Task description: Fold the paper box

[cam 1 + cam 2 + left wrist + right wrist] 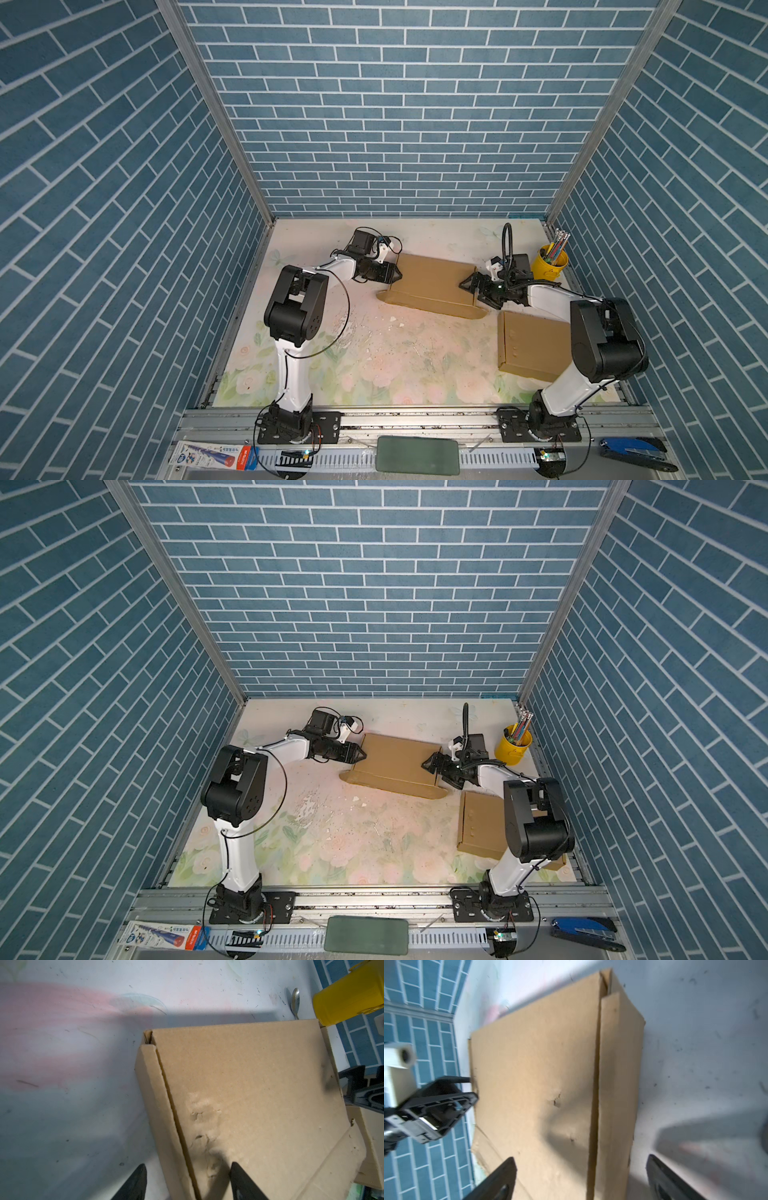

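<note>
The brown paper box (432, 282) (395, 766) lies flat at the back middle of the floral table, its lid down and a front strip with rounded ends along its near edge. My left gripper (398, 274) (363, 754) is at the box's left end. In the left wrist view it (188, 1163) is open, one finger over the lid (249, 1084), the other outside the side wall (149, 1088). My right gripper (471, 289) (429, 765) is at the right end. It (581, 1157) stands wide open astride that side wall (618, 1084), holding nothing.
A second folded cardboard box (532, 345) lies front right, partly under the right arm. A yellow cup of pens (549, 264) (349, 995) stands at the back right, with a spoon (295, 1001) next to it. Blue brick walls enclose three sides.
</note>
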